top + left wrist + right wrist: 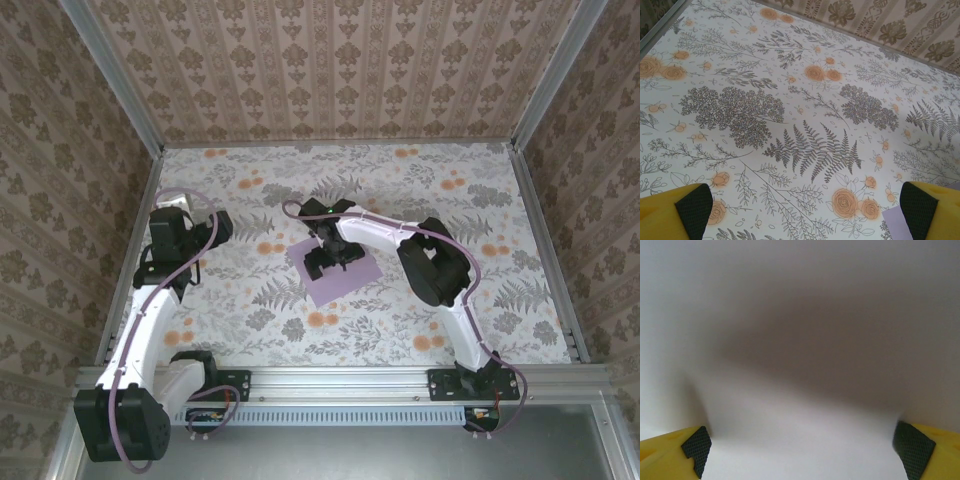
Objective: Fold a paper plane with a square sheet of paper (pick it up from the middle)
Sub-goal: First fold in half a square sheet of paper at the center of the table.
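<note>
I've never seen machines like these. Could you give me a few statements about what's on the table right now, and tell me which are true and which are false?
1. The lilac sheet lies on the flowered tablecloth. True.
2. The right claw is right over the sheet, jaws wide apart. True.
3. The left claw grips the sheet. False: it is open above bare cloth, off to the sheet's left.
4. The paper is already folded into a narrow dart. False: from above it looks like a flat square.
</note>
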`<action>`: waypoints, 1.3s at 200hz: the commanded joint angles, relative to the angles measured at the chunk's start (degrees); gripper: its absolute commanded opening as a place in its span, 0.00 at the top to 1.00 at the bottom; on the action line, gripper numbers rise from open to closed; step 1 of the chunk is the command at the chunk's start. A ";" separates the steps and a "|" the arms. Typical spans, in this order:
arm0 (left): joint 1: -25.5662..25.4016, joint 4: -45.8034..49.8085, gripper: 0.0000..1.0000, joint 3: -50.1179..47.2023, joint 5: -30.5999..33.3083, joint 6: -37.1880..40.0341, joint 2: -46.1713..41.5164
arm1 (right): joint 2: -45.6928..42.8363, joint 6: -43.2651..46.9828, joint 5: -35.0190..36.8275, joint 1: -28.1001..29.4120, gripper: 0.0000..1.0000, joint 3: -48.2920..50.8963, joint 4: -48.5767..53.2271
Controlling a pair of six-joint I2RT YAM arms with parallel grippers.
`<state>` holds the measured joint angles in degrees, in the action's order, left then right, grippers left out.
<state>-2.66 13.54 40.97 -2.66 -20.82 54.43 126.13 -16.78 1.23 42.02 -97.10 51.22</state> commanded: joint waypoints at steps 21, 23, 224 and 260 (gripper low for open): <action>-0.45 0.16 0.00 1.04 -0.45 0.36 0.06 | 3.57 0.40 -0.74 -0.87 0.03 -0.11 2.73; -0.49 0.17 0.00 1.04 -0.47 0.39 0.06 | 3.66 0.35 -0.71 -0.88 0.03 -0.11 2.72; -2.17 0.47 0.00 0.86 -0.93 -0.57 0.31 | 0.57 -3.17 1.12 -1.57 0.28 2.69 -0.70; -3.11 2.04 0.00 1.53 -3.44 -0.86 2.05 | -3.33 -4.09 -0.38 -1.72 0.16 3.11 -1.48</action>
<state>-5.13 13.91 40.99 -3.99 -20.93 55.44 124.84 -19.68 1.74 40.84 -95.37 49.41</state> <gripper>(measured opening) 0.999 0.807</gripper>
